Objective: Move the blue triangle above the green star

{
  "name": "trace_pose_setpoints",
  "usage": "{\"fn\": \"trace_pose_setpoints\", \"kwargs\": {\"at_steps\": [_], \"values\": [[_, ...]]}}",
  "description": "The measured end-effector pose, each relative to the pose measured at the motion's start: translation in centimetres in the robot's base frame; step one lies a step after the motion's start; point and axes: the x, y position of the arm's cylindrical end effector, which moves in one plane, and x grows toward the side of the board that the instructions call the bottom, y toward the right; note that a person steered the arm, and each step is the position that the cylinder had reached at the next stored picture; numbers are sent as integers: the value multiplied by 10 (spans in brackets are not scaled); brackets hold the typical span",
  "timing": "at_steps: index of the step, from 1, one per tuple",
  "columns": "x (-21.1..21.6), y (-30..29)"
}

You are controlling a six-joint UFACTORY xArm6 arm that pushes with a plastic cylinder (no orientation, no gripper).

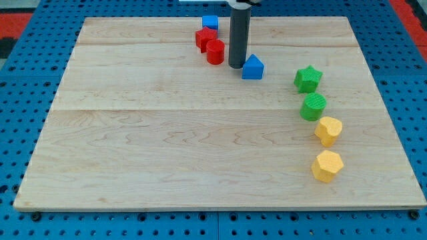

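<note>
So my tip point(237, 65) was planted on the board point(167, 147) up near its top edge, a bit right of the middle. It's just a bare rod, nothing on it to grip with, so it wasn't holding anything. It sat right beside the left side of the blue triangle point(252, 68); looked like it was touching or nearly so, can't say for sure from this angle.

The triangle itself was near the top edge, right of centre, and clearly to the left of the green star point(308, 79), only slightly higher than it in the view. There was a plain gap of wood between the two.

On the other side of the rod, just left of it, was a red cylinder point(215, 52), and snug against that, up and to the left, another red block point(205, 38) whose shape I couldn't quite make out. A blue cube point(210, 23) sat right behind those, almost on the top edge.

Down the right edge ran a loose column: the star on top, a green cylinder point(313, 107) right under it, then a yellow block point(328, 131) close below, and a yellow hexagon point(327, 166) a little further toward the bottom right corner.
</note>
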Motion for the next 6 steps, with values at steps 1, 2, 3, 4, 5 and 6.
{"fn": "trace_pose_setpoints", "kwargs": {"at_steps": [1,2,3,4,5,6], "values": [[19,-10],[18,53],[17,91],[14,84],[-5,70],[-6,87]]}}
